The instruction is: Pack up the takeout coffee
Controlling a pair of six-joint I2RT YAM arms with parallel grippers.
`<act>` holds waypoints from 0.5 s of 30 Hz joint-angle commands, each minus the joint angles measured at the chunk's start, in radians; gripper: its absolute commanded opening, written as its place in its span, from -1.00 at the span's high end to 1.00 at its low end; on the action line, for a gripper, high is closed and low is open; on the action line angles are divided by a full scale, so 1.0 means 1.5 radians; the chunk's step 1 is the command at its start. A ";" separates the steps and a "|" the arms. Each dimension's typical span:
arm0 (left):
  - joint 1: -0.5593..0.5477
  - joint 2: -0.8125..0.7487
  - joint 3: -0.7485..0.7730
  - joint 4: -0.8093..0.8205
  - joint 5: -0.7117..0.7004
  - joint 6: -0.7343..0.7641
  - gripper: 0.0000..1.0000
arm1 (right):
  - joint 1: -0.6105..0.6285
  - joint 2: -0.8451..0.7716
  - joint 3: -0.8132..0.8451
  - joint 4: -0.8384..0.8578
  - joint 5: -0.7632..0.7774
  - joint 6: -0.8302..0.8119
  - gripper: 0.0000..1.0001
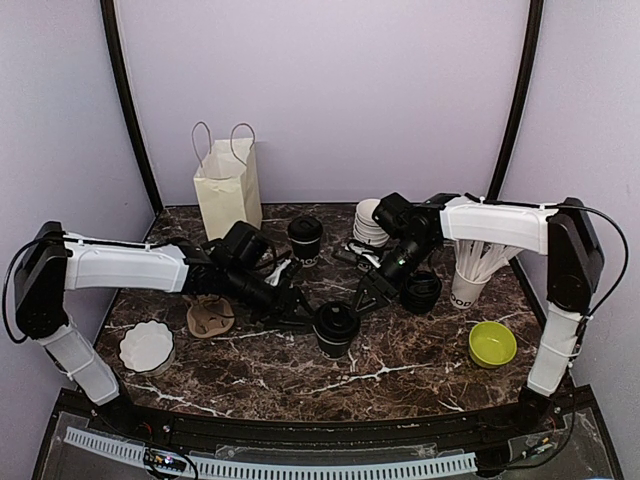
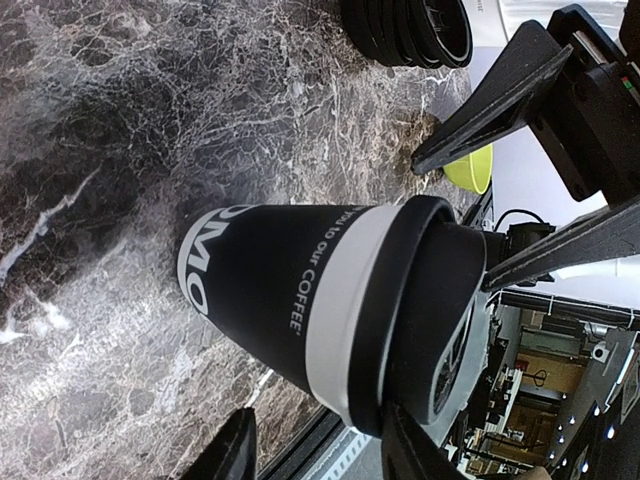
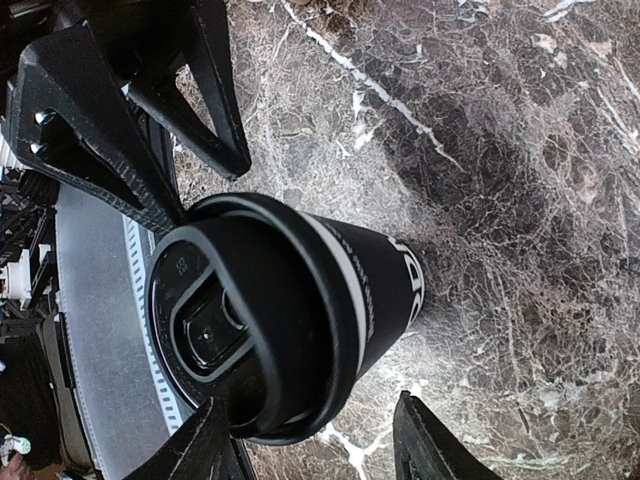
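A takeout coffee cup [image 1: 336, 328] with a black lid stands at the table's middle front. It fills the left wrist view [image 2: 300, 300] and the right wrist view [image 3: 300, 310]. A second lidded cup [image 1: 305, 240] stands farther back, near the bag. My left gripper [image 1: 298, 308] is open just left of the front cup. In its own view [image 2: 320, 455] one finger [image 2: 410, 445] is at the lid rim. My right gripper [image 1: 368, 292] is open just right of and behind the cup, and in its own view [image 3: 310, 450] the fingers flank the cup without closing on it.
A white paper bag [image 1: 226, 185] stands at the back left. A brown cup carrier [image 1: 210, 318] and a white bowl [image 1: 147, 345] lie at the left. Black lids [image 1: 422, 290], white lids [image 1: 370, 222], a cup of white sticks [image 1: 470, 275] and a green bowl [image 1: 492, 343] are on the right.
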 commanded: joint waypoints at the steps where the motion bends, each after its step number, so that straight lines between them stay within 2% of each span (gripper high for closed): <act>1: -0.003 0.007 0.017 -0.028 -0.015 0.005 0.12 | -0.003 -0.005 -0.005 0.010 -0.015 0.007 -0.11; 6: -0.002 0.008 0.025 -0.090 -0.049 0.021 0.16 | -0.004 -0.011 -0.005 0.006 -0.008 0.007 -0.10; 15: -0.002 0.051 0.059 -0.114 -0.061 0.041 0.20 | -0.036 -0.012 -0.021 0.005 -0.028 0.026 -0.10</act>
